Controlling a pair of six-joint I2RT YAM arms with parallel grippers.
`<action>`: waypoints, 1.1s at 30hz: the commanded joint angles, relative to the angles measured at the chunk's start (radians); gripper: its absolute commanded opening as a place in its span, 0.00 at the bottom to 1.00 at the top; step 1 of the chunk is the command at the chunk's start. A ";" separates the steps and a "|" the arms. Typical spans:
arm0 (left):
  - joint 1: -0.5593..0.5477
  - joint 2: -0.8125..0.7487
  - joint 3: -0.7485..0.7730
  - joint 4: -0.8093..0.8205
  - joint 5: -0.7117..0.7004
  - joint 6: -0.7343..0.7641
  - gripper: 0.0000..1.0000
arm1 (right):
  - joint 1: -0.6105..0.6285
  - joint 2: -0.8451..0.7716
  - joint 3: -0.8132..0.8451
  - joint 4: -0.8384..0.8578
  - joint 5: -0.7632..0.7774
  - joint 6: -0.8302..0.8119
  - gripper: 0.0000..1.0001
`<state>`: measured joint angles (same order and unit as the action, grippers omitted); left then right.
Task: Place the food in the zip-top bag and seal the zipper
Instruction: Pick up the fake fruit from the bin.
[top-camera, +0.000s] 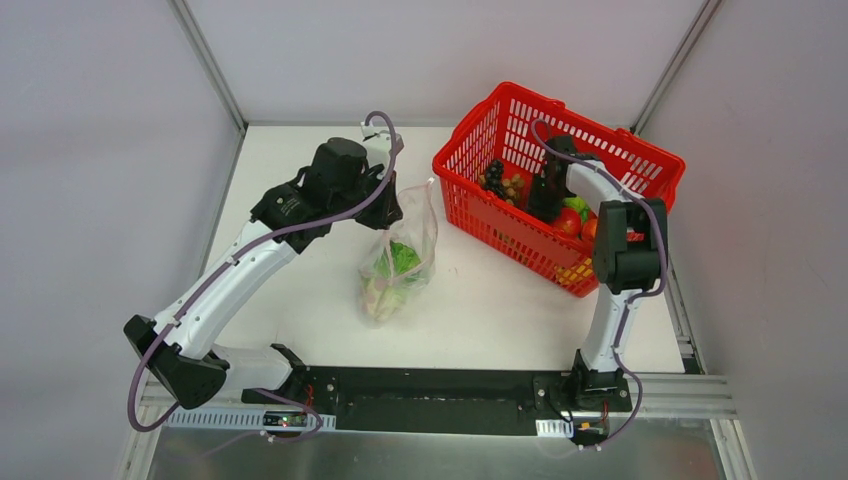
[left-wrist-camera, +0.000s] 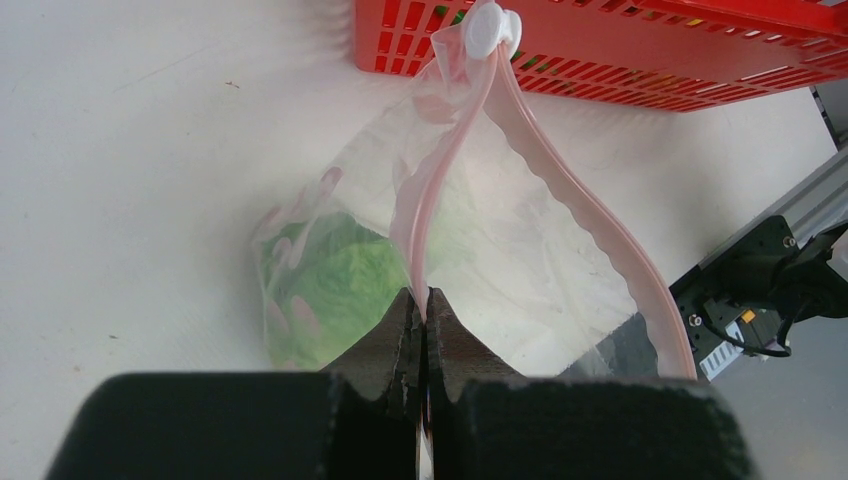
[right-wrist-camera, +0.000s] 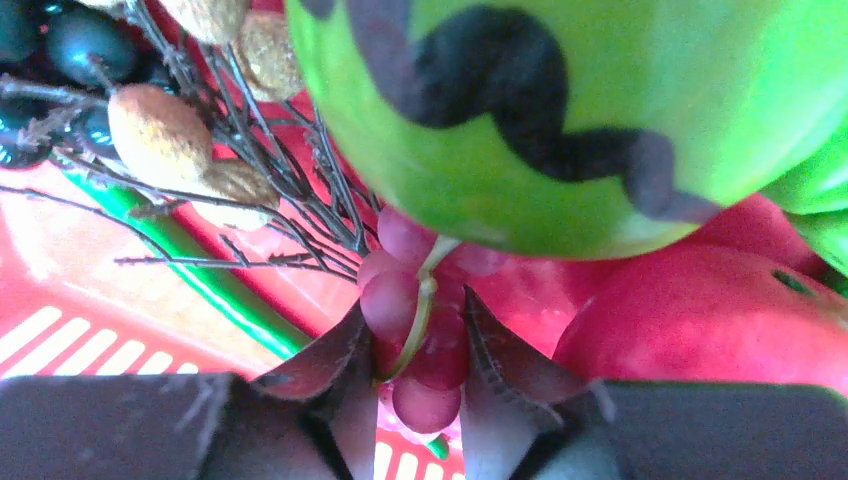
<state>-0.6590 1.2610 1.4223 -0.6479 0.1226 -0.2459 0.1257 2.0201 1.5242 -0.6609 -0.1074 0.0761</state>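
Note:
The clear zip-top bag (top-camera: 400, 262) hangs over the table's middle with green lettuce (left-wrist-camera: 330, 285) inside. My left gripper (left-wrist-camera: 424, 300) is shut on the pink zipper (left-wrist-camera: 440, 180) at one side of the bag's mouth, which gapes open; a white slider (left-wrist-camera: 487, 28) sits at its far end. My right gripper (right-wrist-camera: 415, 325) is down in the red basket (top-camera: 640, 150), its fingers pressed on both sides of a bunch of red grapes (right-wrist-camera: 420, 340). More food lies around them: a green striped fruit (right-wrist-camera: 560, 110), a red fruit (right-wrist-camera: 700, 310) and dark grapes (right-wrist-camera: 80, 50).
The basket stands at the back right of the white table, just beyond the bag. Its mesh wall (left-wrist-camera: 600, 50) runs close behind the bag's slider end. Brown oval pieces on twigs (right-wrist-camera: 160, 135) lie left of the red grapes. Grey walls enclose the table.

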 joint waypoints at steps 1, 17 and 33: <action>0.013 -0.043 -0.008 0.028 0.008 -0.012 0.00 | 0.009 -0.132 -0.038 0.055 0.000 0.006 0.20; 0.016 -0.060 -0.027 0.034 -0.023 -0.021 0.00 | 0.006 -0.667 -0.374 0.486 -0.097 0.158 0.00; 0.019 -0.091 -0.028 0.075 0.040 -0.044 0.00 | 0.018 -0.897 -0.313 0.762 -0.425 0.421 0.00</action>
<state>-0.6521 1.2102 1.3930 -0.6319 0.1204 -0.2626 0.1299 1.1622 1.1488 -0.0578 -0.3389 0.3828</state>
